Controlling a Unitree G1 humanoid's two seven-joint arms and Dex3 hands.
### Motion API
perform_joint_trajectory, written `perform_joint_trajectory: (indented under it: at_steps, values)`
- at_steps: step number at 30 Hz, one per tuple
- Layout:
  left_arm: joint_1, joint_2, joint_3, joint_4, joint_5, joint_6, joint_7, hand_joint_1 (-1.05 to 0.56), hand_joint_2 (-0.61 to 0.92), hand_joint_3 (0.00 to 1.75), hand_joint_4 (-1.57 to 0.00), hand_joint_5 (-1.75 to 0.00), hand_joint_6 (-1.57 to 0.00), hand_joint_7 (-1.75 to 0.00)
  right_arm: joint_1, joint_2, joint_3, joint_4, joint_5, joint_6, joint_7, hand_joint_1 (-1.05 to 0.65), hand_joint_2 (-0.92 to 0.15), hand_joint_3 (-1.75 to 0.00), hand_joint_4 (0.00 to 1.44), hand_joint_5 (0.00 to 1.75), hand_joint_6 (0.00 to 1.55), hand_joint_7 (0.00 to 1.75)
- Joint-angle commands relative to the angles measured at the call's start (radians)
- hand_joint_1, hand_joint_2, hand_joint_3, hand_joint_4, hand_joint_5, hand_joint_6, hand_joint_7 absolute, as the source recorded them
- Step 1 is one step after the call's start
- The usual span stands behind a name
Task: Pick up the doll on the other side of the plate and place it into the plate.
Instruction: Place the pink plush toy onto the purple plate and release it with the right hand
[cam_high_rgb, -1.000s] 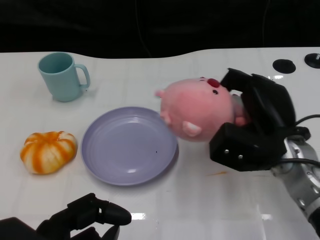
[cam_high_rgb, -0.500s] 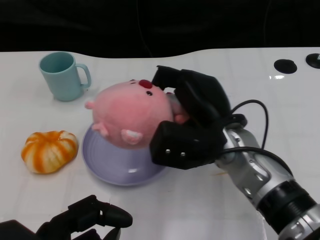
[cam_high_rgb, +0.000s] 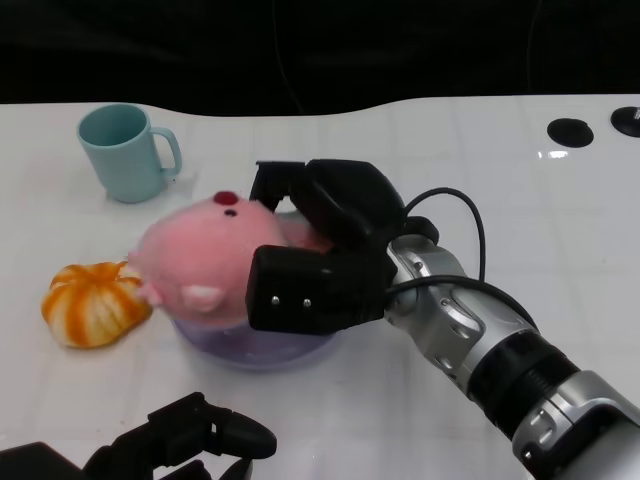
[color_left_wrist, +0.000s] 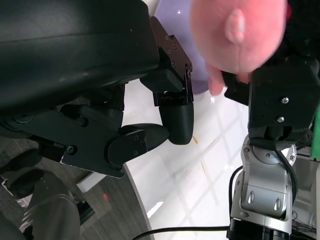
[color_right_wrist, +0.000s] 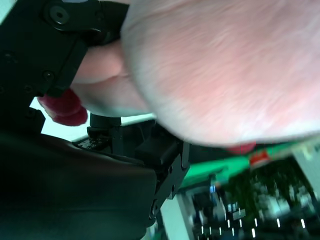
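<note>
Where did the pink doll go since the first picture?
The right hand, holding the doll all along, carried it leftward from the plate's right side to over the plate, which it now mostly hides. The doll's head now nears the pumpkin. The left hand, the mug and the pumpkin stayed put.

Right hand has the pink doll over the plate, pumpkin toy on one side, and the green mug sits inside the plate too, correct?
Not quite: the mug stands on the table behind the plate, apart from it, as the head view shows. The right hand does hold the doll over the plate, beside the pumpkin toy.
</note>
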Motion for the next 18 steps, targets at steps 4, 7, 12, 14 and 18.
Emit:
perform_joint_trajectory:
  at_steps: [4,7,12,14,18]
  values:
    - [0.002,0.004,0.009,-0.014,0.002,-0.001,0.006,-0.22,0.80,0.74,-0.55,-1.73,-0.54,-1.28,-0.019,-0.059,0.065,-0.142,-0.049,0.088,0.217,-0.67,-0.91,-0.13,0.10,0.52,0.33,0.01]
    - [0.003,0.004,0.012,-0.014,0.003,-0.001,0.007,-0.22,0.80,0.73,-0.55,-1.73,-0.54,-1.27,-0.008,-0.076,0.078,-0.212,-0.061,0.119,0.290,-0.82,-0.92,-0.15,0.01,0.39,0.19,0.01]
    - [-0.001,0.009,0.020,-0.006,0.000,-0.009,-0.001,-0.21,0.80,0.72,-0.55,-1.73,-0.54,-1.27,-0.002,-0.103,0.086,-0.309,-0.059,0.150,0.396,-0.95,-0.92,-0.15,0.00,0.14,0.02,0.00]
    - [-0.003,0.010,0.022,-0.004,0.000,-0.008,-0.003,-0.21,0.80,0.72,-0.55,-1.74,-0.54,-1.27,0.006,-0.117,0.087,-0.356,-0.063,0.160,0.423,-0.96,-0.92,-0.15,0.00,0.13,0.01,0.00]
    - [-0.007,0.011,0.024,-0.003,0.000,0.000,0.000,-0.21,0.80,0.72,-0.55,-1.74,-0.55,-1.27,0.041,-0.146,0.072,-0.467,-0.056,0.176,0.458,-0.96,-0.92,-0.16,0.00,0.13,0.04,0.02]
